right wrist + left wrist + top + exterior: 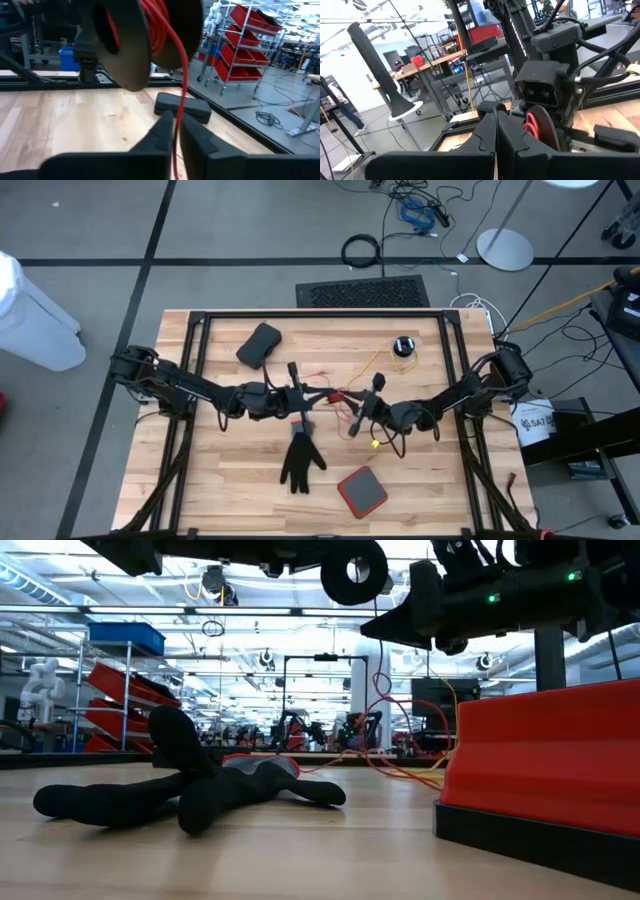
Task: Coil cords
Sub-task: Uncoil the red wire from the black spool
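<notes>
Both arms meet mid-table, raised off the wood. Left gripper (296, 393) and right gripper (366, 408) face each other with a small spool between them.

Cords: thin, string-like. Red cord (176, 60) is wound on a dark round spool (125, 45); several red turns show in the spool's groove, and one strand drops off it straight down between the right gripper's fingers (159, 131). Those fingers are nearly together with the red strand in the narrow gap, so clamped on it as far as the right wrist view shows. In the left wrist view the same spool shows edge-on with red windings (534, 125), just past the left fingers (485, 134), which are pressed together; nothing visibly between them.

Yellow cord (372, 366) runs loose over the far half of the table from the arms' meeting point toward a small black puck (403, 346) lying flat near the far right. A yellow tag sits on the right arm's own black cable. In the low view red and yellow strands hang in loops from the arms and trail onto the wood (400, 765).

Others on the table (230, 480): black glove (300, 460) flat near the middle front, red-and-black square case (362, 491) to its right, dark pouch (259, 345) far left
</notes>
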Robot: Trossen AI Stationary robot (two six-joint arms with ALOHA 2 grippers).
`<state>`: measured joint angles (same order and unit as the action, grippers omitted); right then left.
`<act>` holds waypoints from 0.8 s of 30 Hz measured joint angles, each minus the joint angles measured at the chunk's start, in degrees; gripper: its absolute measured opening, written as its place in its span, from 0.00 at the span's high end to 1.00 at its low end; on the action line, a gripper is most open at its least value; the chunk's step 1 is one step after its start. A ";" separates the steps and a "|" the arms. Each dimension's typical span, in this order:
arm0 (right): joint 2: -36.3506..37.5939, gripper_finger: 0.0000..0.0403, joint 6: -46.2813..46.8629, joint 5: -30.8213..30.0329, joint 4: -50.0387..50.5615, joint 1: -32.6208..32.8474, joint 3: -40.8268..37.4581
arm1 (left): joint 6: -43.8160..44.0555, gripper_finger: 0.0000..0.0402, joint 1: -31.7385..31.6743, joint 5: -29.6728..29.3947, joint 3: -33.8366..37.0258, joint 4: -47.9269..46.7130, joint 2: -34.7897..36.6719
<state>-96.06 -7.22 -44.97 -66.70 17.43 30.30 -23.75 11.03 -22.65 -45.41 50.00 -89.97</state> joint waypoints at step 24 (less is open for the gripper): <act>3.78 1.00 0.56 4.70 34.06 3.64 18.12 | -6.68 1.00 -2.73 -6.99 -0.04 5.97 0.04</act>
<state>-92.28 -6.66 -40.27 -32.63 21.07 48.42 -30.43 8.29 -29.64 -45.45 55.97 -89.93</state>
